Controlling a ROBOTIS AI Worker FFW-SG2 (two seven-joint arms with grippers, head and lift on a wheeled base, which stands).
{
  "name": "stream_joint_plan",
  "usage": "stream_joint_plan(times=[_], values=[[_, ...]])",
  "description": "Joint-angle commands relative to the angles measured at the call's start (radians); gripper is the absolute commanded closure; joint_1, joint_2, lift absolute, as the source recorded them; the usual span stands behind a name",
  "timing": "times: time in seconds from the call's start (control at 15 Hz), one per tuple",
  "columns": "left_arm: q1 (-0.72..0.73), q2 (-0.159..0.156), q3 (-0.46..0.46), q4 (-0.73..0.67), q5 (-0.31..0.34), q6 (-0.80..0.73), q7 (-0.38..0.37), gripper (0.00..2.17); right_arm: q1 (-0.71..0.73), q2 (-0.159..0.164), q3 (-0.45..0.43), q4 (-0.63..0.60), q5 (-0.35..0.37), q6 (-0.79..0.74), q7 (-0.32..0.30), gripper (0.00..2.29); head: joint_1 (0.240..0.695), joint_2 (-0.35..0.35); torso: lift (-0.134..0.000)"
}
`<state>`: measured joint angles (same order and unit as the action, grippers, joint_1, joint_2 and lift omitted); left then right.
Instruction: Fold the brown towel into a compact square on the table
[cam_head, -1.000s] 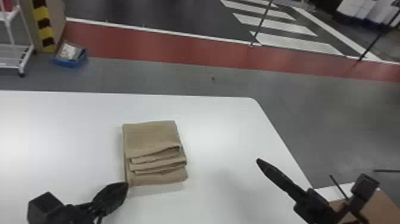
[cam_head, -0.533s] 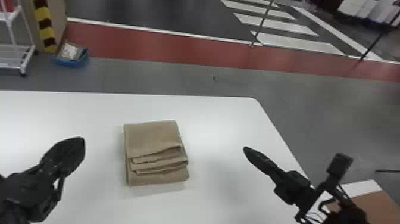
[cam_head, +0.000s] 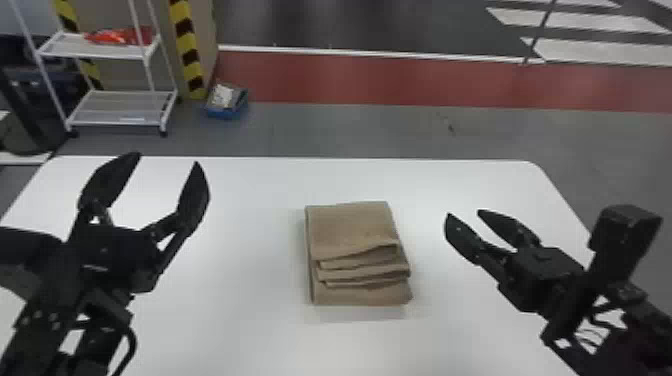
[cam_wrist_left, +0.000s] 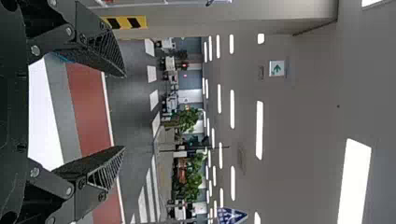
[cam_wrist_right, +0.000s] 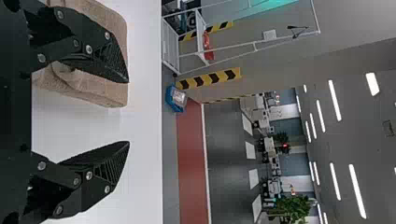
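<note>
Brown towel (cam_head: 355, 227) first, as my head view gives it: it lies flat on the white table (cam_head: 240, 325) between my two grippers, folded into a thick, roughly square pad, with a smooth panel on its far half and several uneven layers stepping out on the near half. Its near right corner sticks out a little past the folds above. I have the left gripper (cam_head: 165, 160) well off to the towel's left, fingers spread wide and pointing away from me, nothing between them. My right gripper (cam_head: 464, 215) is nearer, on the towel's right, angled inward, also open and empty. Past the table's far edge I can make out a white wheeled cart (cam_head: 80, 120) with a red item (cam_head: 120, 36) on its upper shelf, and a blue bin (cam_head: 227, 114) on the floor beside a yellow-and-black striped post (cam_head: 187, 50). Over in the left wrist view, I see the left gripper's (cam_wrist_left: 124, 111) fingers held apart, with table, floor, green plants (cam_wrist_left: 187, 121) and a lit green sign (cam_wrist_left: 277, 68) beyond. Switching to the right wrist view, I get the right gripper's (cam_wrist_right: 128, 112) fingers apart too; one of them overlaps part of the towel from this angle, while bare tabletop shows through the gap.
</note>
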<state>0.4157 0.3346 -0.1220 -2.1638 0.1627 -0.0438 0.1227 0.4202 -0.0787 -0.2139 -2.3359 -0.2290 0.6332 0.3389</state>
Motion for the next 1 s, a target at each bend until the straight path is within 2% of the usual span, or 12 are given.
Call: stream_joint_plan(times=[0.0,0.27,0.33,0.47,0.73,0.93], values=[[0.021,-0.034,0.002,-0.039,-0.002,0.095,0.002,0.06,0.042,0.007,0.077,-0.014,0.027,-0.128,-0.069,0.03,0.695,-0.051,-0.125],[0.028,-0.057,-0.008,0.010,-0.002,0.126,0.003,0.07,0.129,0.008,0.122,0.076,0.023,-0.484,-0.095,0.03,0.695,-0.031,-0.125],[0.026,-0.063,-0.008,0.027,-0.009,0.123,0.009,0.07,0.155,0.008,0.125,0.093,0.027,-0.569,-0.120,0.03,0.695,-0.030,-0.125],[0.028,-0.063,-0.001,0.048,-0.017,0.108,0.028,0.07,0.198,0.008,0.122,0.124,0.023,-0.661,-0.138,0.03,0.695,-0.029,-0.125],[0.058,-0.052,0.025,0.053,-0.006,0.104,0.025,0.07,0.275,0.011,0.116,0.121,0.014,-0.652,-0.175,0.03,0.695,-0.030,-0.125],[0.092,-0.035,0.028,0.035,-0.006,0.074,0.026,0.07,0.299,0.014,0.103,0.101,0.010,-0.591,-0.196,0.04,0.695,-0.028,-0.125]])
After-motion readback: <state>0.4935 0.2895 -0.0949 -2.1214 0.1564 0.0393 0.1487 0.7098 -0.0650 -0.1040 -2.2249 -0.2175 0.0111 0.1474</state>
